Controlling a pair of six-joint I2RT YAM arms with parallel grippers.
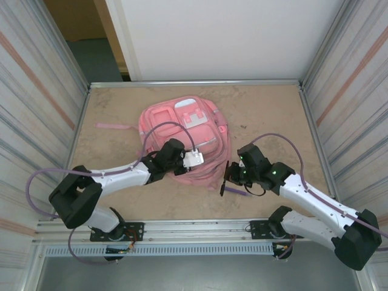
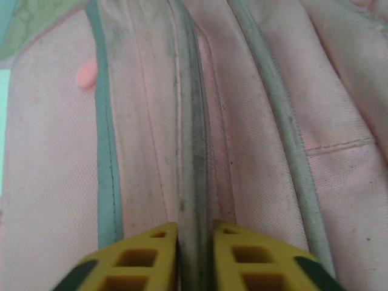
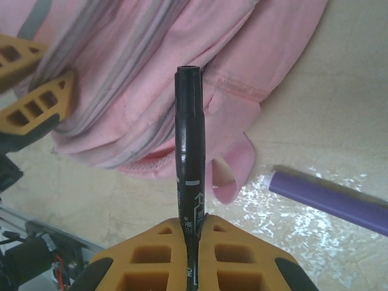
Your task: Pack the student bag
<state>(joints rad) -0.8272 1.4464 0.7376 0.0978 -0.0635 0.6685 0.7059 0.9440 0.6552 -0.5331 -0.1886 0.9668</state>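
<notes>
Right gripper (image 3: 194, 229) is clamped on a black marker (image 3: 189, 139), gripping it low at one end so most of the barrel pokes out toward the student bag (image 1: 182, 130). The bag lies flat mid-table, patch pocket on the far side, its near edge just in front of both arms. Left gripper (image 2: 195, 233) is pinched down on a raised zipper seam (image 2: 193, 151) of the bag, pads almost meeting around it.

Trouble spots, as I read it: that seam looks zipped shut, with no mouth for the marker. If the left pinch has fabric rather than a puller, a tug may drag the whole bag instead of opening it. The marker, held so far back, could swivel or slip if its tip presses on cloth. And the two grippers sit close together, so a bump is possible.

Overhead gives the layout: bag, table (image 1: 273, 115), both arms converging. Right wrist adds the grip on the marker, a pink strap loop (image 3: 233, 173) and a purple stick (image 3: 327, 200) lying just beside. Left wrist alone resolves what sits between those pads.
</notes>
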